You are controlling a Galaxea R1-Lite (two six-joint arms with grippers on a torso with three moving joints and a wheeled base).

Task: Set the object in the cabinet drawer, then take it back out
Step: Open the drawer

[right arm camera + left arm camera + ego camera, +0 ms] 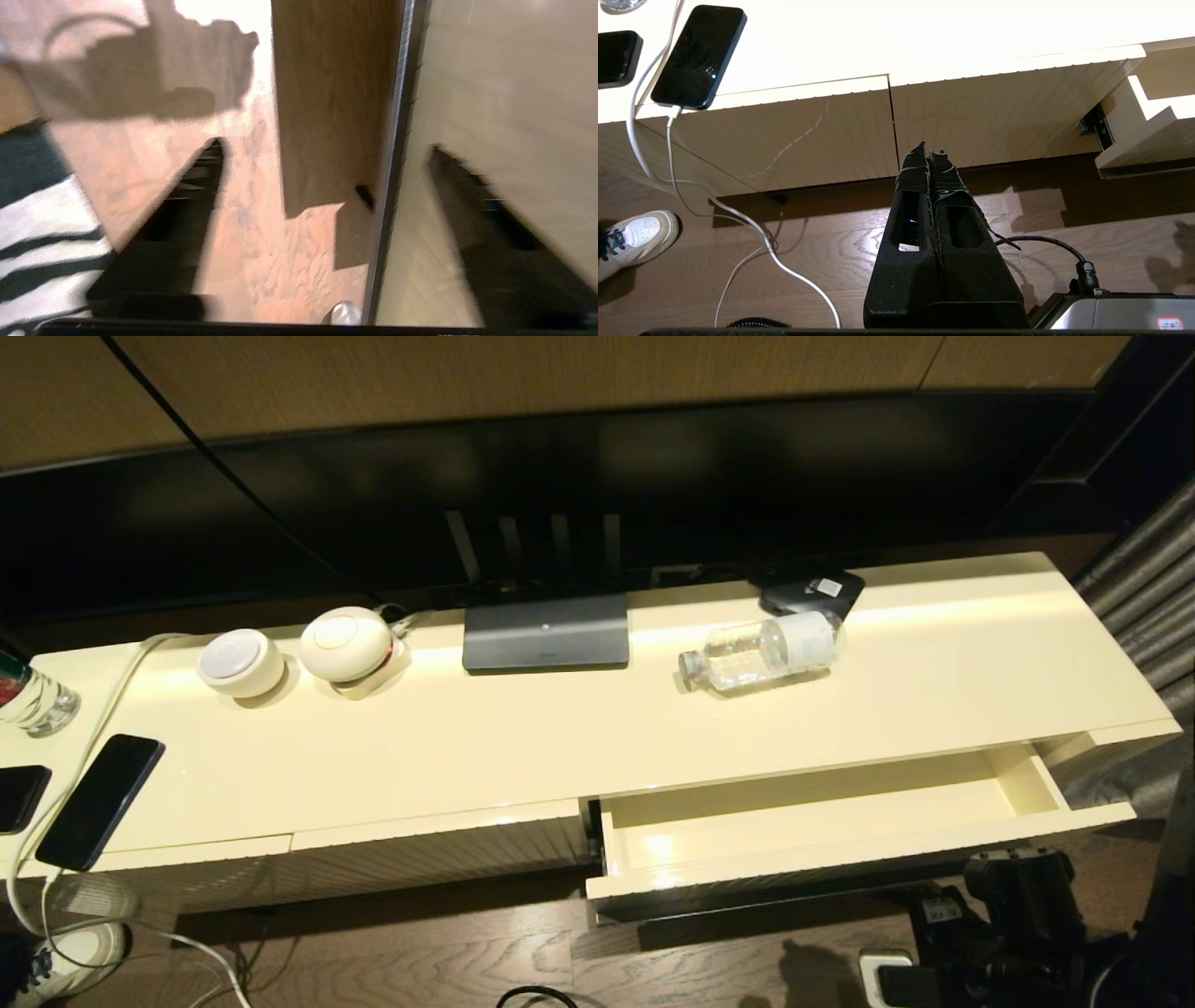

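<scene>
Your water bottle lies on its side on the glossy cream cabinet top, cap pointing toward the grey router base, its far end just beside a small black device with a white sticker. Nothing rests against the bottle on the side facing you. The cabinet drawer below and in front of the bottle stands pulled out, its smooth cream interior bare, with a glare spot near the end closest to the closed ribbed panel.

Farther from the bottle, past the router base, sit two round white devices side by side, one trailing a white cable. A dark phone lies at the cabinet's front edge beyond them, a second phone beside it, and a glass bottle with a red label stands at the far end. A white sneaker shows on the wood floor below the phones.

Your left gripper hangs low in front of the closed ribbed panels, well apart from the bottle, its fingers pressed together with nothing between them. Your right gripper is near the open drawer's front, fingers spread wide and empty, one on either side of a dark metal-edged panel; the wrist view is blurred, so you cannot tell whether either finger touches it.
</scene>
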